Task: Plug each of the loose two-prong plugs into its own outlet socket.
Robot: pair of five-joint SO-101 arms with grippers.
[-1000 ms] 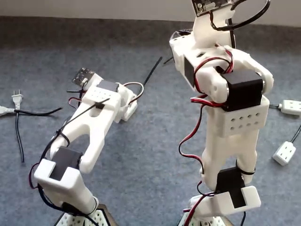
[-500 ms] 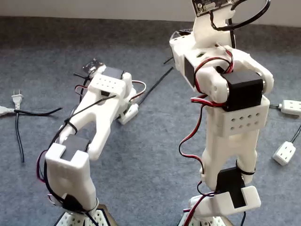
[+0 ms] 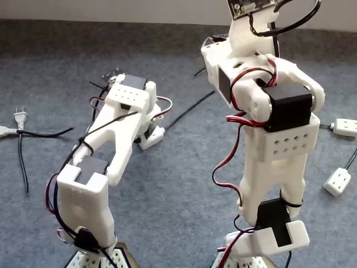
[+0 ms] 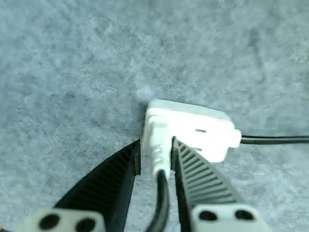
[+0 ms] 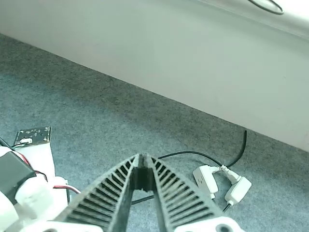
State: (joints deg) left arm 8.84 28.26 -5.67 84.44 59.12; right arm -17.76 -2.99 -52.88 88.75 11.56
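Plug in white is between the opening jaws of the left gripper, its front touching the white socket on the grey carpet. The right gripper hangs high, jaws clenched on nothing.

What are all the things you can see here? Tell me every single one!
loose plugs: two, white with black cords, on the carpet's left side.
spare sockets: two, white, at the carpet's right edge.
near plug: one, white, touching the near socket.
near socket: one, white with a black cord, on the carpet.
small white pieces: two, side by side near the wall.
carpet: one, grey-blue.
wall: one, pale, behind.
arms: two, white, with red and black wires.
left tool: black, opening around the near plug.
right tool: black, shut, empty, raised.
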